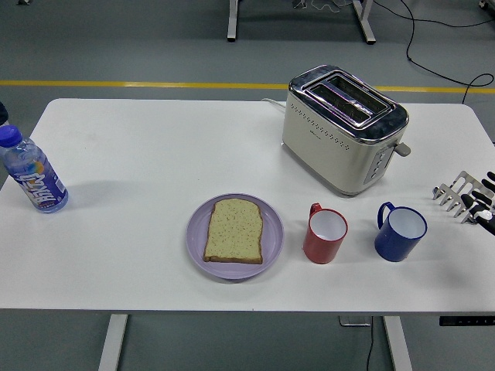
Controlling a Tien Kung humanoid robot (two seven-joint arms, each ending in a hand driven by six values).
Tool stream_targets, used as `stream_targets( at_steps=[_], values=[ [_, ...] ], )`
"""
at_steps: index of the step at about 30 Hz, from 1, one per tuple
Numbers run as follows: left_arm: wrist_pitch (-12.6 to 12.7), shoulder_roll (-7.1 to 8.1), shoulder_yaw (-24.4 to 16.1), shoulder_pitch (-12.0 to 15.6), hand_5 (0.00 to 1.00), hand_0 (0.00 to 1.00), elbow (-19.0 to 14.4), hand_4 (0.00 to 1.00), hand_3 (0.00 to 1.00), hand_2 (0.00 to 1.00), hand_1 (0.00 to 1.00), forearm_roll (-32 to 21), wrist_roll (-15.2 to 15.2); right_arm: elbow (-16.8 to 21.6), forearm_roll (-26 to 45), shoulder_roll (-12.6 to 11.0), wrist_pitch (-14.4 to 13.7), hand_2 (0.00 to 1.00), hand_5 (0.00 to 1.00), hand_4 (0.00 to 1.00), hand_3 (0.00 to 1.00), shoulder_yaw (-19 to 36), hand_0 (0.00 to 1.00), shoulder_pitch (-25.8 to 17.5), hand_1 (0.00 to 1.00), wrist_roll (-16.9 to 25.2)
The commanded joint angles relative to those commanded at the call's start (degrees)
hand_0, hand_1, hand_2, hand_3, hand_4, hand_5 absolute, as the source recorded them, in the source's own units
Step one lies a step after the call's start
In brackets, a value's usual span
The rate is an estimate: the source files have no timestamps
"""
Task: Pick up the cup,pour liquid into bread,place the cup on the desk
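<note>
A red cup [325,235] with a white inside stands upright right of the purple plate [197,246]. A blue cup [401,232] stands upright further right, its handle pointing up-left. On the plate lies one slice of bread [234,229]. My right hand [464,199] enters at the right edge, just right of the blue cup and apart from it, its silver fingers [452,192] spread and holding nothing. The left arm is out of sight.
A cream and chrome toaster [343,128] stands behind the cups. A water bottle [31,177] with a blue cap stands near the table's left edge. The white table [139,147] has its near edge at the bottom.
</note>
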Motion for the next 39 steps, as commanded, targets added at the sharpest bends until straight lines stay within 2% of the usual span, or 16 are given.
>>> stream_targets(
  at_steps=[1, 7, 12, 18, 39],
  values=[
    [0.0, 0.01, 0.0, 0.0, 0.998, 0.690, 0.0, 0.396, 0.611, 0.773, 0.756, 0.0, 0.0, 0.1, -0.3, -0.1, 0.1, 0.973, 0.185, 0.991, 0.998, -0.4, 0.968, -0.2, 0.883, 0.3],
    [0.0, 0.03, -0.1, -0.1, 0.998, 0.690, 0.0, 0.396, 0.611, 0.773, 0.756, 0.2, 0.1, 0.7, -2.0, -0.4, -0.6, 0.973, 0.185, 0.991, 0.998, -2.8, 0.968, -1.1, 0.883, 2.2],
    [0.0, 0.06, 0.0, -0.2, 0.998, 0.690, 0.0, 0.396, 0.611, 0.773, 0.756, 0.1, 0.1, 0.4, -1.3, -0.1, -3.5, 0.980, 0.181, 0.998, 0.998, -6.7, 0.982, -2.1, 0.897, 6.8],
    [0.0, 0.01, 0.2, -0.2, 0.998, 0.690, 0.0, 0.396, 0.611, 0.773, 0.756, -0.3, 0.0, -1.1, -0.5, 0.4, -5.9, 0.978, 0.198, 0.998, 0.998, -9.9, 0.979, -2.8, 0.892, 10.3],
    [0.3, -0.05, -0.5, -0.2, 0.998, 0.690, -0.1, 0.396, 0.611, 0.773, 0.756, 0.9, 0.5, -8.1, -3.7, 0.7, -8.6, 0.974, 0.226, 0.998, 0.998, -16.1, 0.975, -0.5, 0.885, 13.5]
  ],
)
